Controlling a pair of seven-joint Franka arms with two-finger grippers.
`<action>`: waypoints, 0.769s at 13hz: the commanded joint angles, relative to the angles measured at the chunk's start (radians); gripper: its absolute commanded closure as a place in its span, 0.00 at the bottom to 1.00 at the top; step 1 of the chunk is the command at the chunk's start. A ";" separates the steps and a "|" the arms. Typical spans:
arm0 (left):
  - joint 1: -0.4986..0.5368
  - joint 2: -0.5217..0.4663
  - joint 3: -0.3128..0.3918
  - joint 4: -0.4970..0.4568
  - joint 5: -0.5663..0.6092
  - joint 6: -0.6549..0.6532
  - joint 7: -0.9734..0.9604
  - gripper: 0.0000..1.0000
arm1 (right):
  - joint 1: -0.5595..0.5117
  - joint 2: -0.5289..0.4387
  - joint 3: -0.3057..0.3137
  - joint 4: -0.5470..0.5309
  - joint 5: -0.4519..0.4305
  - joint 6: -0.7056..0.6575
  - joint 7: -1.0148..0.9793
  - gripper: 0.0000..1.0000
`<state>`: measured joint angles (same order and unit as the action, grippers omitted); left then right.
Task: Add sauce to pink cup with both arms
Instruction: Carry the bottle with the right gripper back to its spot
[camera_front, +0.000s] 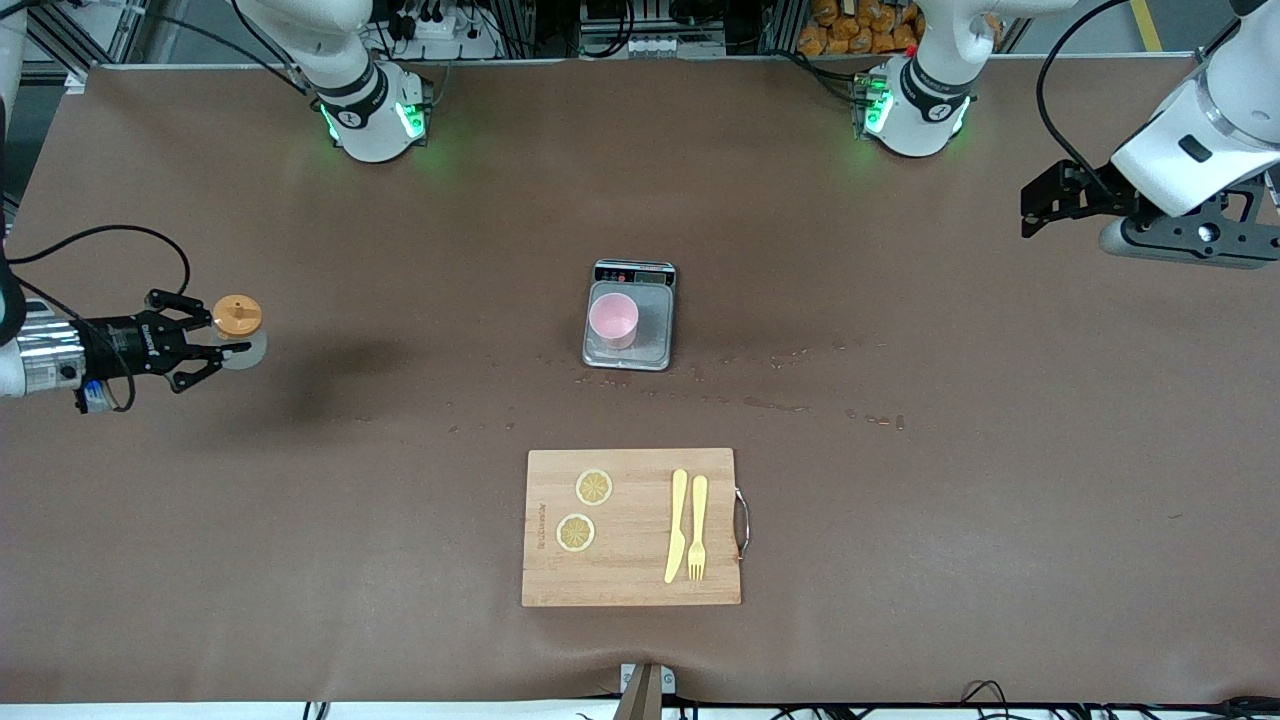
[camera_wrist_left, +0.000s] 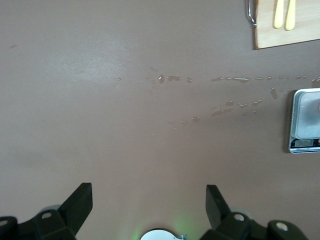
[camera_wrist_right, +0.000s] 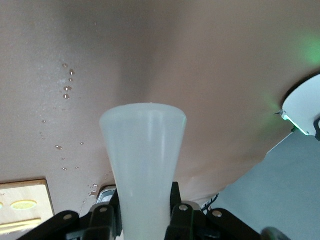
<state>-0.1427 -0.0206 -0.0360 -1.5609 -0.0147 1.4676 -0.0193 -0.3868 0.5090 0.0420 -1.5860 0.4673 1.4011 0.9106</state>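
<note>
At nine o'clock, the right claw (camera_front: 222, 348) pinches the translucent orange-capped sauce bottle (camera_front: 239, 322); squeezed en route, it'd dribble before the pale pink plastic cup (camera_front: 613, 321) at centre. Left claw (camera_front: 1040, 208) waits wide.

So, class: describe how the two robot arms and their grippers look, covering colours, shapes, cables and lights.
Both arms are white and rounded, with black bands and green-lit bases. The left gripper is black and angular under a grey bracket, with a black cable looping above. The right gripper is black with a silver wrist and a black cable.
</note>
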 joint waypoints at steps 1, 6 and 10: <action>0.009 0.001 0.001 0.015 -0.021 -0.003 -0.002 0.00 | -0.073 0.080 0.019 0.009 0.091 -0.013 -0.102 0.59; 0.008 0.004 -0.002 0.015 -0.005 0.016 -0.004 0.00 | -0.156 0.236 0.019 0.009 0.165 -0.007 -0.284 0.59; 0.006 0.005 -0.002 0.013 -0.007 0.020 -0.004 0.00 | -0.205 0.311 0.019 0.009 0.189 0.004 -0.373 0.59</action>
<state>-0.1418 -0.0206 -0.0338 -1.5595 -0.0169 1.4784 -0.0193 -0.5522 0.7952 0.0417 -1.5909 0.6132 1.4248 0.5722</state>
